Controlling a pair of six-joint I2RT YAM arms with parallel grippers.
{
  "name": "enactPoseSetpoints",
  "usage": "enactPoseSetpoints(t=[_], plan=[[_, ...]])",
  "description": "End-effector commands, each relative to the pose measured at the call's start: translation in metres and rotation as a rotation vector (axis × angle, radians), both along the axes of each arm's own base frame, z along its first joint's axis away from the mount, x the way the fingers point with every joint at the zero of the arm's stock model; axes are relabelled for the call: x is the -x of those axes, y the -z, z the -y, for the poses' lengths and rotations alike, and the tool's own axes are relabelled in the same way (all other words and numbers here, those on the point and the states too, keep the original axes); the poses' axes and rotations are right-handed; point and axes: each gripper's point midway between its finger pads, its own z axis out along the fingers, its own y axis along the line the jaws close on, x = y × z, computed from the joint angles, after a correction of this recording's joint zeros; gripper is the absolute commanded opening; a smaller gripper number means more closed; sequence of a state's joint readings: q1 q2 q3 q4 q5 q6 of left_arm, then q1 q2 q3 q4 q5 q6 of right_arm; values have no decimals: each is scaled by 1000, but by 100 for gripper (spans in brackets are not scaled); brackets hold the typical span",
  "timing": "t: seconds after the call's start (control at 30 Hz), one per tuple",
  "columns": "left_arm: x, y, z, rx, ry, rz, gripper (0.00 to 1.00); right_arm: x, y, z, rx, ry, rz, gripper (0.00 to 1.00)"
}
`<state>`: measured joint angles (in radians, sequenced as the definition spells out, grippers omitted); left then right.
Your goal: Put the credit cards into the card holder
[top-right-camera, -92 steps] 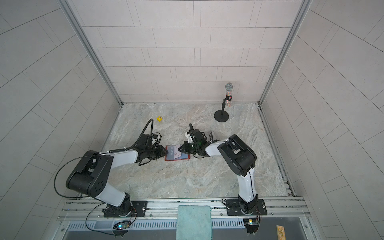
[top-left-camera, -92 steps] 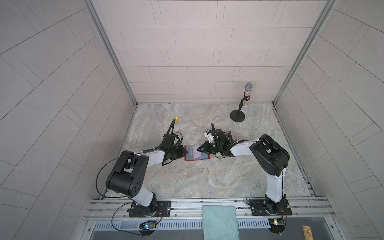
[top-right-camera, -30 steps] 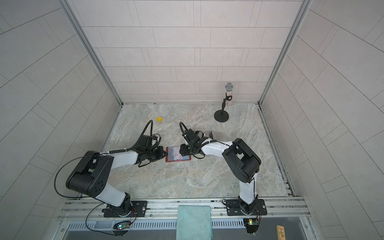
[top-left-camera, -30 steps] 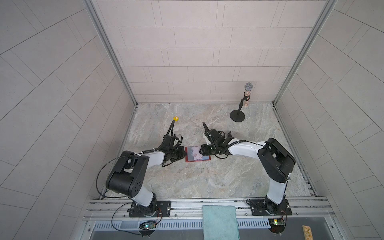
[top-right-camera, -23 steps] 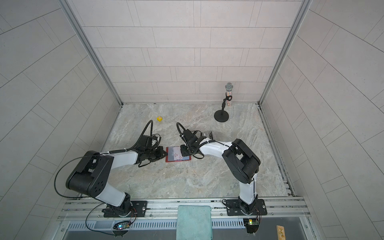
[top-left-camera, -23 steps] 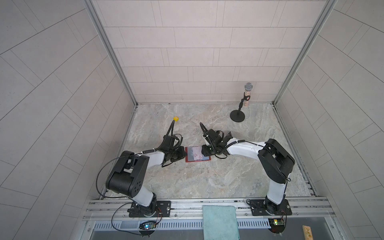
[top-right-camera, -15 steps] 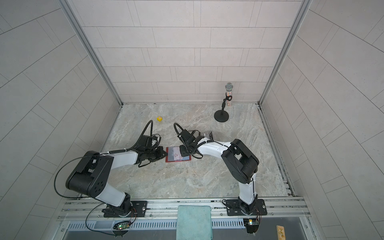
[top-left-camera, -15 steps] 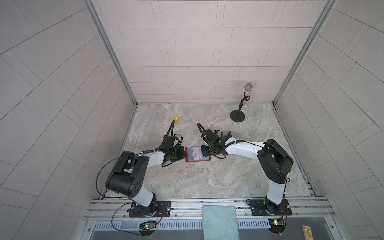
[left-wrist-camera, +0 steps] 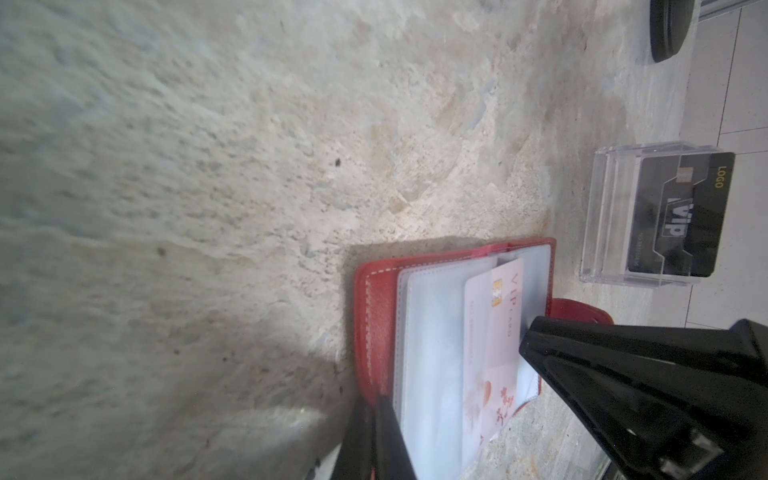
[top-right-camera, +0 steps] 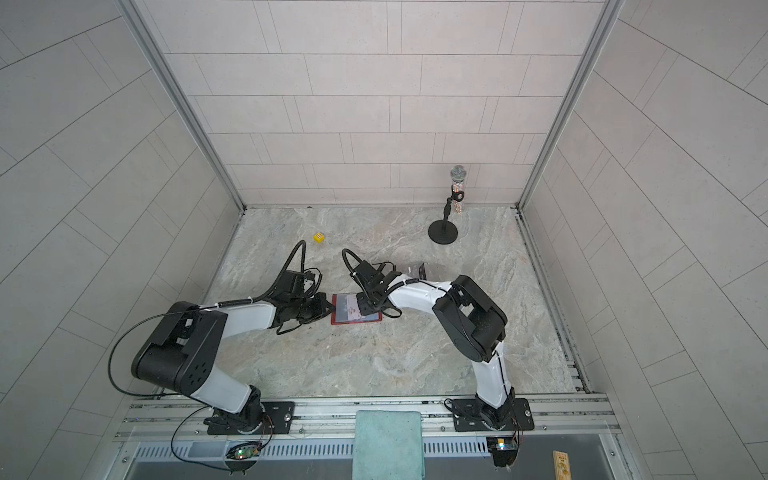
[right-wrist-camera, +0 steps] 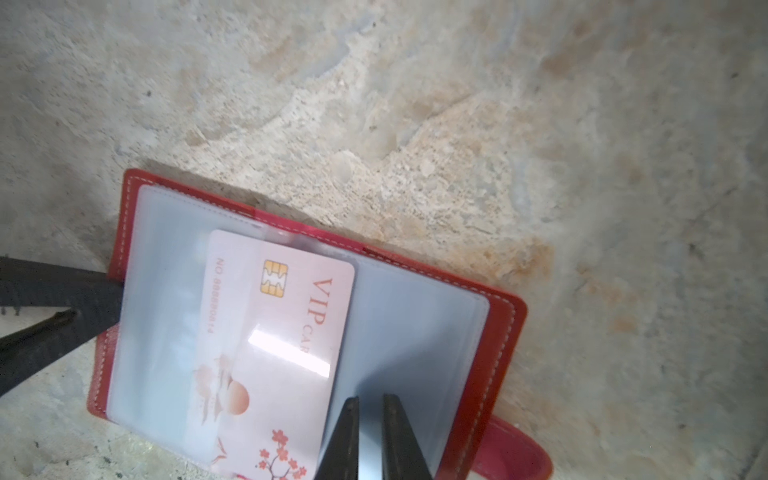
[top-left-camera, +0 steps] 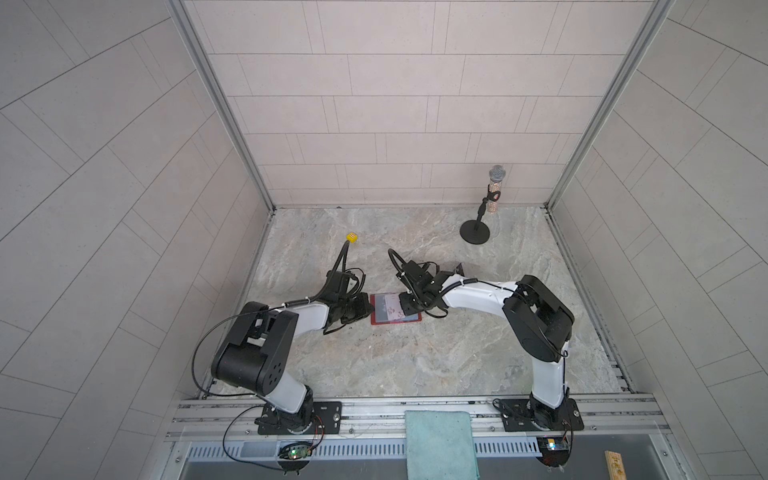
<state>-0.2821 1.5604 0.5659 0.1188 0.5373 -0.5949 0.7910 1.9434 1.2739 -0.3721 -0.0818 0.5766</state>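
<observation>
The holder (right-wrist-camera: 500, 345) lies open and flat in the middle of the table (top-left-camera: 415, 365), between the two claws; I think it is open so a card can slide into a clear sleeve (right-wrist-camera: 162, 270). The left claw (right-wrist-camera: 99, 307) has its fingers together; its tip sits on the holder's left edge; I think it keeps the holder from sliding when the card is pushed; I cannot tell if it nips the red cover or just presses on it. The pink card (right-wrist-camera: 291, 332) lies on the holder; its left part is under the sleeve and looks foggy; its right part sticks out bare; so it is only part way in. The right claw (right-wrist-camera: 370, 401) reaches in from the right; its fingers are almost together, with a thin gap and nothing in it that I can see; its tips sit just beside the card's right edge; I think it is there to push the card left, deeper in. A black card (left-wrist-camera: 681, 216) stands in a clear stand (left-wrist-camera: 611, 216), right of the holder and a bit farther back; it is not in the holder yet.
</observation>
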Motion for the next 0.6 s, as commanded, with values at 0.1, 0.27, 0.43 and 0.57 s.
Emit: enactPoseSetpoints(t=[0.1,0.27,0.43,0.57], plan=[[10,4,-1,-10,12,-25,0,8,15,-1,32,-14,-45,14],[10,3,-1,-8,10,-25,0,10,17,-9,-9,-21,-67,13],[10,3,-1,-8,12,-26,0,11,17,-17,-54,-25,-81,13],[10,3,-1,-8,11,-25,0,12,17,-23,-83,-30,-92,12]])
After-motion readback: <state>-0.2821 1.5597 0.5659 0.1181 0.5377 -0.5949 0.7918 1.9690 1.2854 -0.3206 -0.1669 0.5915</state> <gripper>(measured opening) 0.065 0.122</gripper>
